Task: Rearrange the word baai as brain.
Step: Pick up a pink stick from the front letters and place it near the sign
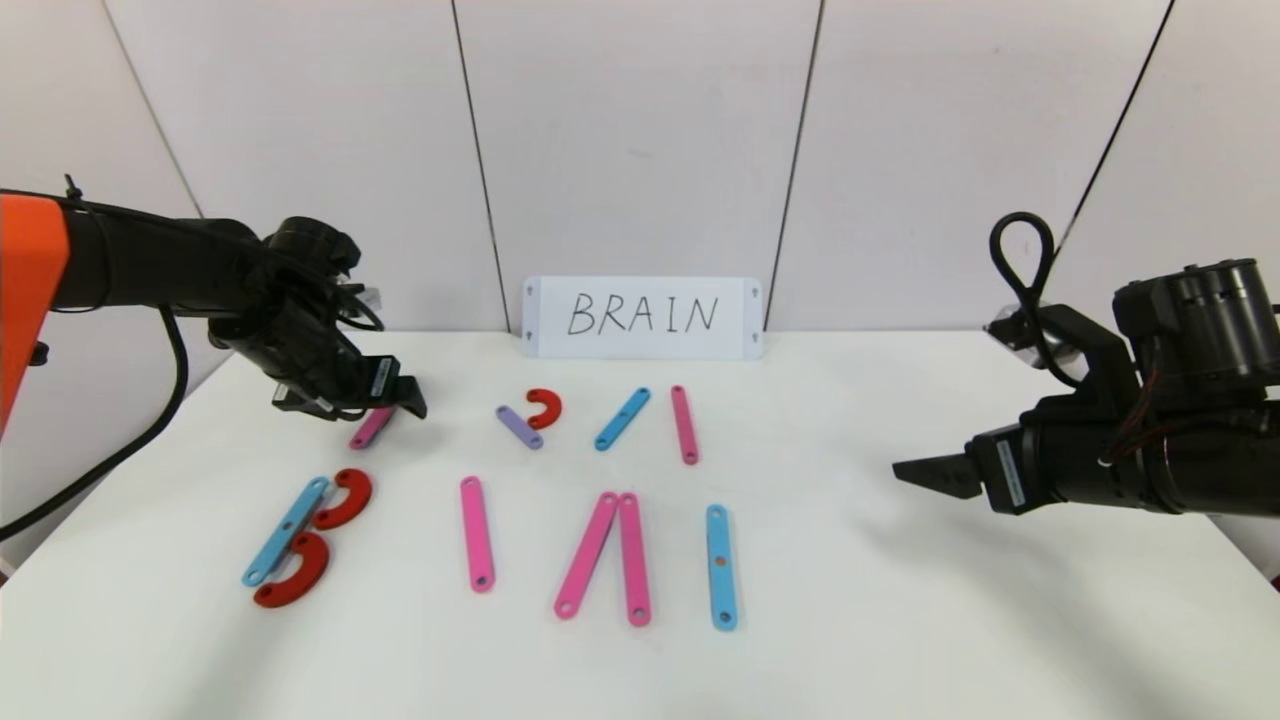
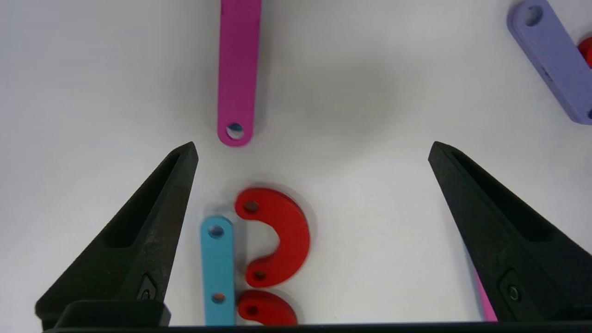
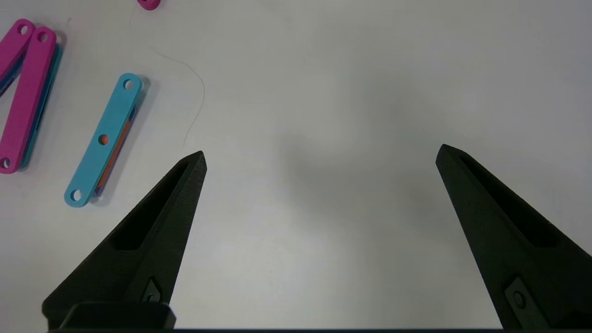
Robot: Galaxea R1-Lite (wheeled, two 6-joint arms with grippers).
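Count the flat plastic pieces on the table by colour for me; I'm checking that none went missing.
Pink strips: 5
Blue strips: 3
Red curves: 3
Lilac strip: 1
Total: 12

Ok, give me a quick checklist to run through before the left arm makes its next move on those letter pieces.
1. left gripper open: ok, fingers spread wide, nothing between them.
2. Short pink strip reachable: ok, it lies flat just under the left gripper, partly hidden by a finger.
3. Letter B intact: ok, blue strip with two red curves beside it.
4. R started: not ok, only one long pink strip there; the lilac strip and small red curve wait farther back.
5. right gripper out of the way: ok, open over bare table.
6. White card readable: ok, BRAIN.
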